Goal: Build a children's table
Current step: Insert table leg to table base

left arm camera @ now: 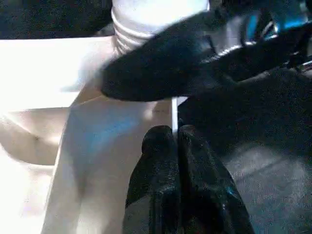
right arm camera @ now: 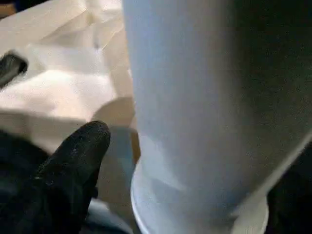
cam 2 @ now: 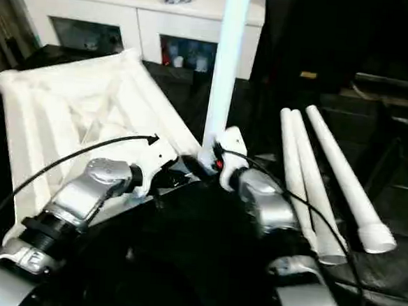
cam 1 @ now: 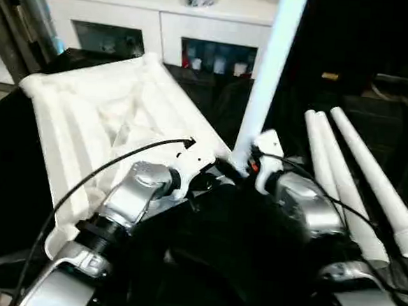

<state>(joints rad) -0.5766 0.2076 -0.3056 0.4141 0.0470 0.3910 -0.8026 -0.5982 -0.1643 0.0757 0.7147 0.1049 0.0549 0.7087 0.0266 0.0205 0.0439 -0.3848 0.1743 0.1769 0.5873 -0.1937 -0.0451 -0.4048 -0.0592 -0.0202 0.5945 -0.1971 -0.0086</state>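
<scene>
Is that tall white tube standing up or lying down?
Standing up. The leg rises nearly straight from the near corner of the upturned tabletop; three spare legs lie flat beside it.

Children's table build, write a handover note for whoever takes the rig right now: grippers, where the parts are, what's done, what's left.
Left gripper: shut, pinching the thin edge of the tabletop.
Right gripper: open beside the upright leg, one finger off to its side, not clamping it.
Parts: tabletop lies underside up on the dark surface; the upright leg stands at its near corner, by the grippers. Three spare legs lie side by side to the robot's right.
Done: one leg stood in place; whether it is fully seated cannot be told.
Left: fit the other three legs, then turn the table over.
</scene>
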